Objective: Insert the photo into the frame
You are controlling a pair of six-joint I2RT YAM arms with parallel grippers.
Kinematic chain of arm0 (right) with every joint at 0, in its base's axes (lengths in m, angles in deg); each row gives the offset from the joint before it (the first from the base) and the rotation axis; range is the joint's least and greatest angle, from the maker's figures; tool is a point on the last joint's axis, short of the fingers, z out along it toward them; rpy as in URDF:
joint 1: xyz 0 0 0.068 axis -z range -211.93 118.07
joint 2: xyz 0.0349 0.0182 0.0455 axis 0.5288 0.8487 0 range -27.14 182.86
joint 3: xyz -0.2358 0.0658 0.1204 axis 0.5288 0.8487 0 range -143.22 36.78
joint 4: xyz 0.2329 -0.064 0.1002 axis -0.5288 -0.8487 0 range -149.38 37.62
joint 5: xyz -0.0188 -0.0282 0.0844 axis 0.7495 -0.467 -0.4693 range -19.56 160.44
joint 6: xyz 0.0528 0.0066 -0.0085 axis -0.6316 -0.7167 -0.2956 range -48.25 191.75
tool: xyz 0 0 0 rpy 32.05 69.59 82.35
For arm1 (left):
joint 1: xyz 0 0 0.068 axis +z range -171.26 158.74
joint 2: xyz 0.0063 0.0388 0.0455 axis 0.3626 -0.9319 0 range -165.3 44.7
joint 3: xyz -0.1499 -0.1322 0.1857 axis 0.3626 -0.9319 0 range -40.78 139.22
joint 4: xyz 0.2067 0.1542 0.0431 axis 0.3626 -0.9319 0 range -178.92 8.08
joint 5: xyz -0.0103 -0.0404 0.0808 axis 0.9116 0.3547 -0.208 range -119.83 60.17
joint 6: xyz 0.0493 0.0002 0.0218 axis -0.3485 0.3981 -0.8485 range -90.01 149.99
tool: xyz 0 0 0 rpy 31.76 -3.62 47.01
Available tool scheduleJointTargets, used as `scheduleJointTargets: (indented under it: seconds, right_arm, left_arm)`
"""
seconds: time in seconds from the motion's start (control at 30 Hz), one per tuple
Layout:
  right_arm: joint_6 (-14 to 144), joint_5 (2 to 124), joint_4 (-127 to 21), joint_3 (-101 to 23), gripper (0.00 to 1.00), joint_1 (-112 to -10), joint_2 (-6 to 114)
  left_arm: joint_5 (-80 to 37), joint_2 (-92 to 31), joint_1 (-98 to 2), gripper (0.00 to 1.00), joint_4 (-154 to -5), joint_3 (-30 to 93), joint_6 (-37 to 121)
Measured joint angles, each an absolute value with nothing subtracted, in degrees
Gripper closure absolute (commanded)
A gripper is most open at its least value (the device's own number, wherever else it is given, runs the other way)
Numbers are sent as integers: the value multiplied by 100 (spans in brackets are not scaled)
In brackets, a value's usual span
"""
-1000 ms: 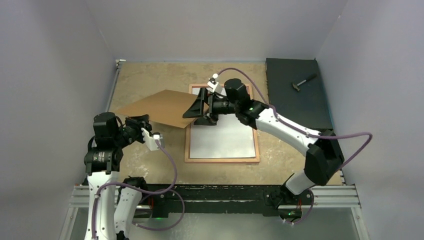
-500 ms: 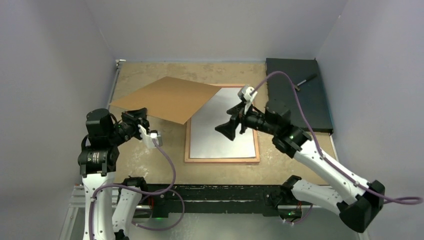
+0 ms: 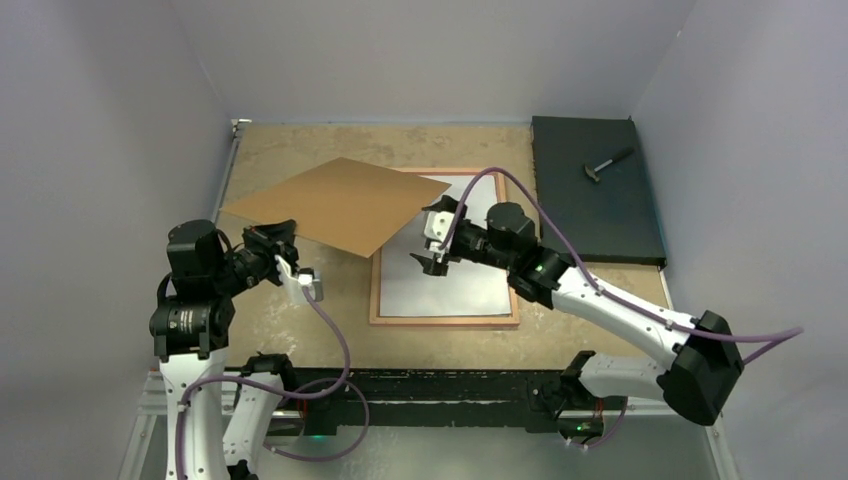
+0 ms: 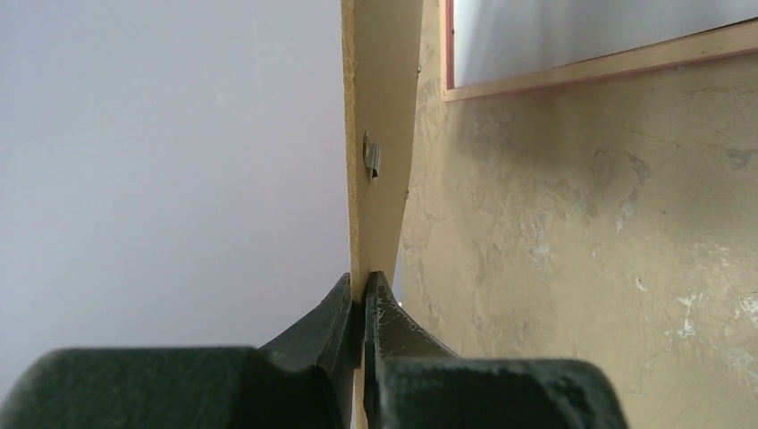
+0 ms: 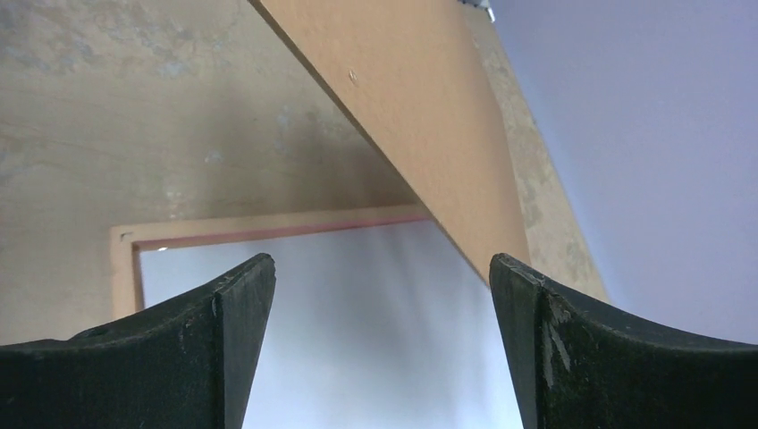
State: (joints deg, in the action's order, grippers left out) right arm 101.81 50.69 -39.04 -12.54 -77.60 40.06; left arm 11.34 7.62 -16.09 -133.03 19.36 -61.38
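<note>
The frame (image 3: pixel 445 319) lies flat mid-table, pale wood-orange rim up; it also shows in the left wrist view (image 4: pixel 590 67) and the right wrist view (image 5: pixel 268 225). Inside it is a plain pale surface; no printed picture shows, so I cannot tell if it is the photo. My left gripper (image 3: pixel 280 232) is shut on the near-left edge of the brown backing board (image 3: pixel 335 205), holding it tilted above the table over the frame's far-left corner (image 4: pixel 364 281). My right gripper (image 3: pixel 430 242) is open and empty, high above the frame's left part, beside the board's right edge (image 5: pixel 380 264).
A black mat (image 3: pixel 600 210) lies at the back right with a small hammer (image 3: pixel 605 165) on it. A small metal tab (image 4: pixel 372 156) sticks out of the board's underside. Grey walls close in on three sides.
My right gripper drew back to the right from the board's right edge, then returned open over the frame. The board swung slightly farther back, held by the left gripper alone.
</note>
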Motion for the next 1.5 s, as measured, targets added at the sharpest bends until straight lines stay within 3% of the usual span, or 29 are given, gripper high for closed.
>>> scheduleJointTargets:
  seconds: [0.23, 0.5, 0.7, 0.73, 0.77, 0.8, 0.83, 1.03, 1.23, 1.33, 1.5]
  right_arm:
    - [10922, 5909, -2876, -1283, 25, -8227, 4607]
    - [11383, 6302, -2004, -1254, 55, -8326, 5022]
    - [11652, 6438, -1858, -1257, 95, -8481, 5149]
    - [11676, 6473, -1860, -1257, 100, -8505, 5153]
    - [11729, 6494, -1862, -1257, 100, -8531, 5153]
    - [11757, 6501, -1873, -1259, 100, -8553, 5149]
    - [11742, 6499, -1904, -1259, 100, -8566, 5147]
    - [10900, 6678, -2076, -1261, 100, -8625, 4867]
    - [9536, 6842, -2157, -1696, 100, -8619, 4327]
    - [8785, 7008, -2487, -2258, 100, -8608, 4320]
    - [7694, 7410, -3497, -3289, 100, -8470, 4561]
  left_arm:
    - [1189, 758, -1609, 100, -13408, 1988, -6280]
    - [1197, 731, -1609, 100, -13535, 2102, -6396]
    - [1197, 731, -1609, 100, -13495, 2126, -6355]
    - [1197, 731, -1609, 95, -13460, 2126, -6307]
    - [1204, 736, -1609, 77, -13353, 2126, -6226]
    - [1208, 744, -1609, 66, -13148, 2126, -6053]
    - [1223, 762, -1609, 61, -12938, 2122, -5889]
    - [924, 913, -1616, 45, -10372, 1962, -3581]
    - [-385, 305, -1616, 39, -8685, 2592, -1284]
    - [-1181, -84, -1614, 35, -8411, 3228, -316]
    - [-1445, -578, -1614, 30, -9039, 4288, 556]
